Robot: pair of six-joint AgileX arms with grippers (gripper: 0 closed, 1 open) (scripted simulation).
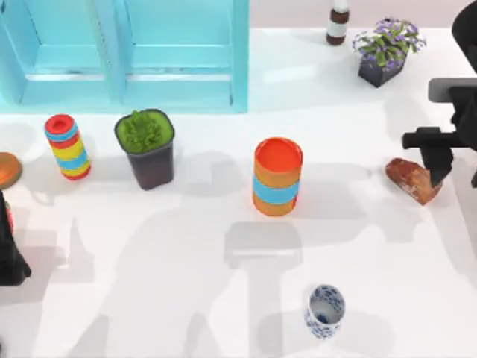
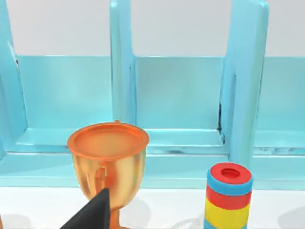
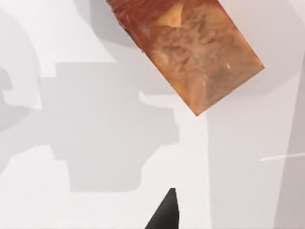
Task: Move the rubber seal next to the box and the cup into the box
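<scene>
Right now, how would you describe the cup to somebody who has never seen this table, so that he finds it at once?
Start from the blue box at the table's far left and come to the tall orange cylinder in the middle. The cup stands nearer than it, slightly to the right, alone by the near edge. It is small, white with a blue pattern, much shorter than the cylinder.

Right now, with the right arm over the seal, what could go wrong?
1. The rubber seal lies skewed near the table's right edge; a misaligned right gripper could nudge it off.
2. Carrying it toward the box, the arm passes the orange cylinder and might tip it.
3. The cup could roll if bumped.
</scene>
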